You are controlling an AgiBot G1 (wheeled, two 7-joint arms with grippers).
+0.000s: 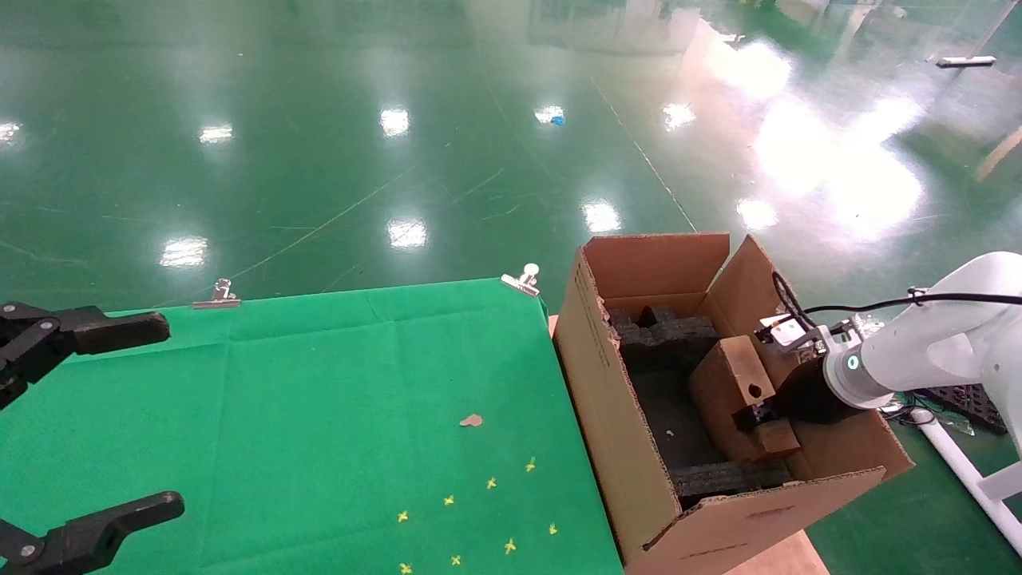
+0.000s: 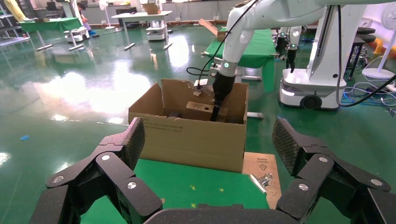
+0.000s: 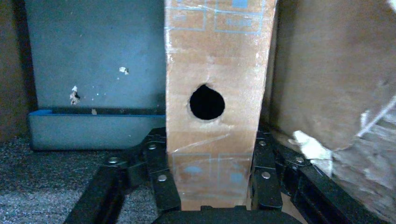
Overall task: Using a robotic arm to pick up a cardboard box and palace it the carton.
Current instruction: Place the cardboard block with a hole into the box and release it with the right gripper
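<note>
The large carton [image 1: 607,415] stands off the right edge of the green table, flaps up, black foam blocks [image 1: 667,335] inside. My right gripper [image 1: 754,417], on the white arm, reaches down into the carton and is opening around the small cardboard box [image 1: 734,383]. The box stands on edge inside the carton, its round hole showing. In the right wrist view the box [image 3: 215,70] sits between both fingers [image 3: 161,182]. The left wrist view shows the carton [image 2: 187,135] and the box [image 2: 201,109] from afar. My left gripper [image 1: 120,415] is open and empty over the table's left side.
The green cloth table [image 1: 319,399] carries small yellow marks [image 1: 491,483] and a brown scrap [image 1: 471,420]. Metal clips [image 1: 523,279] hold the cloth at the far edge. A bare wooden board edge [image 2: 261,165] shows beside the carton. Shiny green floor lies around.
</note>
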